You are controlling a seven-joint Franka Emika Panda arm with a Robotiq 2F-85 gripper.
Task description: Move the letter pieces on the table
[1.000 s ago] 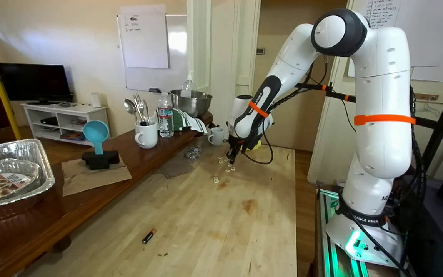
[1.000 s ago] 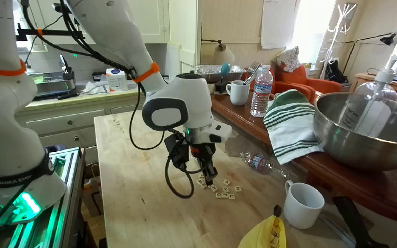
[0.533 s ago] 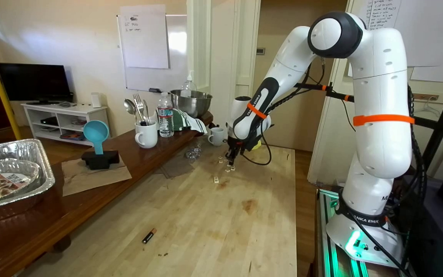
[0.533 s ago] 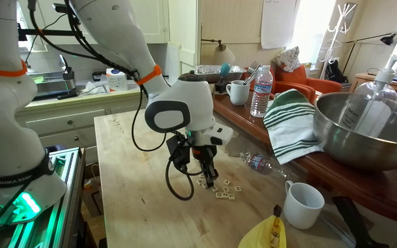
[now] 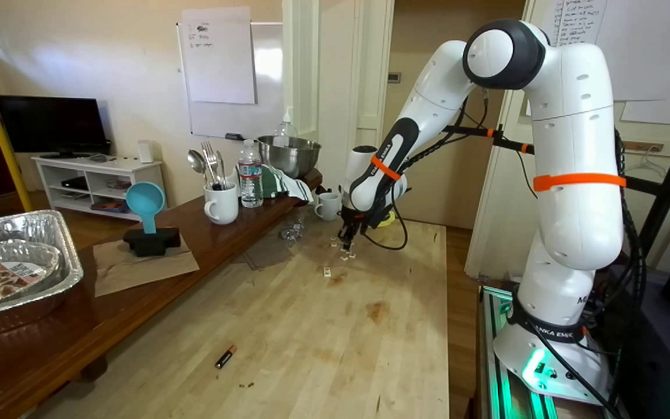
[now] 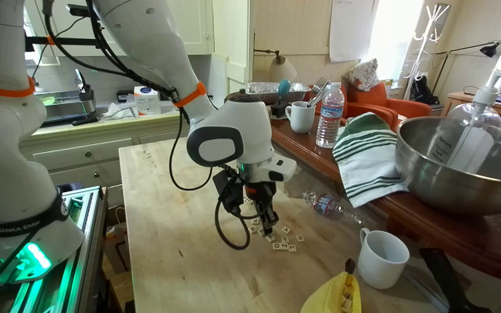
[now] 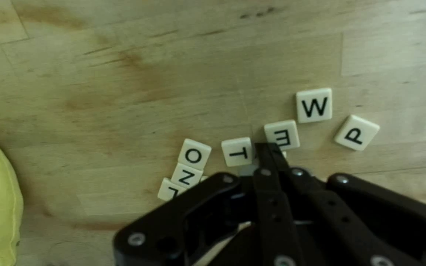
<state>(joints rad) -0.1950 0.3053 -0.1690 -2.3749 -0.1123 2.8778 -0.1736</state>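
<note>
Pressed together with nothing visible in its grip, the pincer (image 7: 269, 148) points down among letter pieces (image 7: 237, 152), which lie loose on the desk (image 6: 207, 274) near a yellow pouch (image 6: 325, 298); that narrow pose is presumably for nudging them, not lifting.

In an exterior view, your worktop (image 5: 312, 343) carries letter tiles (image 5: 327, 272), with a battery (image 5: 225, 357) at their seven-thirty, bottle (image 5: 292, 231) at ten, mug (image 5: 328, 206) near twelve and yellow pouch (image 5: 390, 220) at two o'clock.
</note>
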